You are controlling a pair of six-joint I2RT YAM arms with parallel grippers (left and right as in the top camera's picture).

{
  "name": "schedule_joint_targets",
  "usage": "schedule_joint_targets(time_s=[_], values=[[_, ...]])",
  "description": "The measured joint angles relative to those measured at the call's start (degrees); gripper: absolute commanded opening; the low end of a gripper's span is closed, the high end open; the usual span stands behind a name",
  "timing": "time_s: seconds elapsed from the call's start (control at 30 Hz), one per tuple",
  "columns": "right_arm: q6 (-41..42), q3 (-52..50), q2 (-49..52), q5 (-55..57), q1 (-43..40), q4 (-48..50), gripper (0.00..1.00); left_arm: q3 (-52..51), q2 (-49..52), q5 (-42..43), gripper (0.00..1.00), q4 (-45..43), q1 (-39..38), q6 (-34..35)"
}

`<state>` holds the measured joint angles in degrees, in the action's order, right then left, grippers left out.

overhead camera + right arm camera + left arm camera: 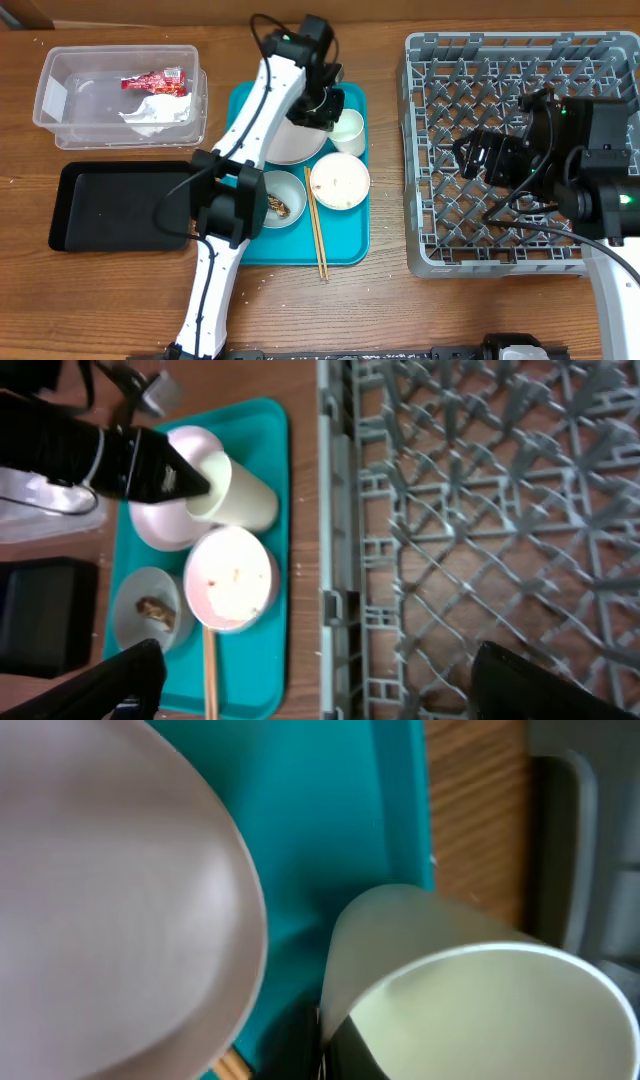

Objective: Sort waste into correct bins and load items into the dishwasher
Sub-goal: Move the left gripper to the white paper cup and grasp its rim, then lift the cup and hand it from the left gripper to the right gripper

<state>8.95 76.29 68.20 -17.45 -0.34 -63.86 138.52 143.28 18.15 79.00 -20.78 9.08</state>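
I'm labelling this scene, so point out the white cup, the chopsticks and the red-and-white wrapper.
white cup (349, 131), overhead view, middle of its pale body.
chopsticks (315, 223), overhead view, halfway along the sticks.
red-and-white wrapper (155, 81), overhead view, its crinkled middle.

This looks like a robot test room set up like a kitchen clean-up spot. 2 robot arms with loose black wires, the left arm and the right arm, reach over a wooden tabletop. On it sit a grey dish rack, a teal tray with a dirty bowl, a clear tub and a black tray.
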Motion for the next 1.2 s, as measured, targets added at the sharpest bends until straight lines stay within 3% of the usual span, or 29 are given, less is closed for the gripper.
schedule_joint_targets(time_s=[0.13,0.4,0.63,0.8,1.2], values=[[0.04,-0.09,0.02,-7.58,0.02,5.9,0.95,4.37,-1.18,13.22,0.04,15.26,5.92,-2.93],[-0.02,-4.87,0.63,-24.04,0.02,20.61,0.96,4.52,-11.15,28.02,0.04,17.55,15.3,-8.2],[-0.02,-9.53,4.92,-39.52,0.02,31.5,0.92,4.52,-17.73,41.68,0.04,17.68,14.05,-11.76],[0.0,-9.55,5.29,-44.26,0.0,34.82,0.92,4.46,-17.59,49.83,0.04,17.66,13.18,-13.42],[1.55,-9.57,5.29,-51.34,2.67,47.25,0.92,4.39,-17.59,56.78,0.04,17.68,7.04,-13.79]])
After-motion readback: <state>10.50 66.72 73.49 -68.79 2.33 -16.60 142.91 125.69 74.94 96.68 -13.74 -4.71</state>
